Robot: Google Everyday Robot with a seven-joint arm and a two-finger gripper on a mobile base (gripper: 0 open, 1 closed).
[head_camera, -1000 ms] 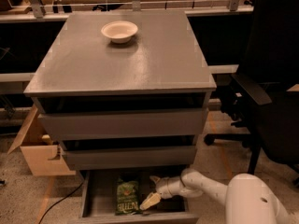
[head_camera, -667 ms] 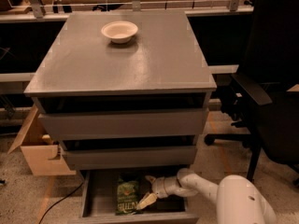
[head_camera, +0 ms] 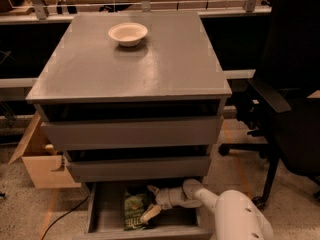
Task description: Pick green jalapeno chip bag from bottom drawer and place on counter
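Grey tray-like bottom drawer [head_camera: 107, 210], crinkly green jalapeno chip bag [head_camera: 134, 209] inside, pale pincer [head_camera: 151, 202] agape beside it.

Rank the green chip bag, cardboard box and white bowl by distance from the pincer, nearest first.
The pincer sits in the bottom drawer.
1. Green chip bag, at its tips, same drawer.
2. Cardboard box, on the floor, picture's left.
3. White bowl, on the counter, far side.
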